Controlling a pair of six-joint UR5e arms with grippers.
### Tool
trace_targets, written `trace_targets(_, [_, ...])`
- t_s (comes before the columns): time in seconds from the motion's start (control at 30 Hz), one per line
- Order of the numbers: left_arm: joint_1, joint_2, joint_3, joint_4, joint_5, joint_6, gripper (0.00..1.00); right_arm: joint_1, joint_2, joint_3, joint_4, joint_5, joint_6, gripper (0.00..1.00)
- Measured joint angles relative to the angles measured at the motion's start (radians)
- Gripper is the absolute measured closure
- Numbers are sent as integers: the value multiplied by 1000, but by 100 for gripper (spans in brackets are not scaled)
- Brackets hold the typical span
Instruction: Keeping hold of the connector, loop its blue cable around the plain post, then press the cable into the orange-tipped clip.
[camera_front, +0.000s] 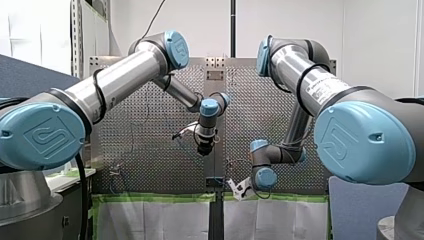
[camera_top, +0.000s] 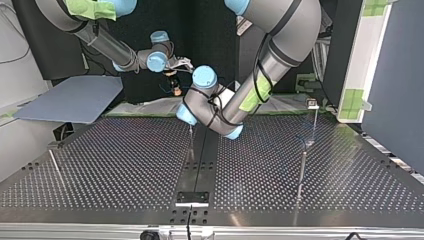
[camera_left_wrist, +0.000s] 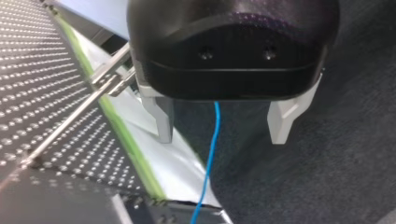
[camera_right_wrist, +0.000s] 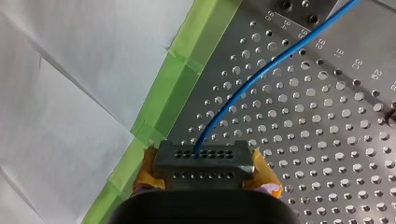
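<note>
**Connector held, cable not yet routed**

The right gripper (camera_right_wrist: 205, 170) is closed on the grey connector (camera_right_wrist: 203, 161), which sits clamped between its yellow pads (camera_right_wrist: 144, 168) above the green-taped edge of the perforated table (camera_top: 125, 160). The blue cable (camera_right_wrist: 252, 77) leaves the connector's face and runs ahead of the gripper across the holes. In the front view this gripper lies at about five o'clock from the left gripper (camera_left_wrist: 222, 126). The left gripper's fingers stand wide apart and grasp nothing, and the cable hangs freely through the gap between them.

In the top view, taken from the table's centre, a bare post (camera_top: 302, 167) stands at about three o'clock. A headed post (camera_top: 314, 122) stands at about two o'clock. No orange tip can be made out on either. No view shows the cable wrapped around a post or seated in a clip, so both the looping and the pressing appear to remain. Only the hold on the connector is secured.
</note>
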Motion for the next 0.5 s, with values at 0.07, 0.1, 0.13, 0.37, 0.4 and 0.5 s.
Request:
trace_targets(0.07, [-1, -7, 7, -12, 10, 0, 0, 1, 0, 0, 0, 0, 0, 100])
trace_targets(0.1, [-1, -12, 12, -13, 15, -2, 0, 1, 0, 0, 0, 1, 0, 100])
trace_targets(0.13, [-1, -20, 20, -11, 23, -5, 0, 1, 0, 0, 0, 1, 0, 100])
trace_targets(0.37, [3, -66, 69, 39, 35, -51, 0, 4, 0, 0, -4, 2, -1, 100])
trace_targets(0.4, [4, -68, 74, 47, 32, -56, 0, 5, 0, 0, -4, 3, -1, 100])
trace_targets(0.5, [9, -72, 84, 78, 22, -67, 0, 5, 1, 0, -4, 3, -1, 100])
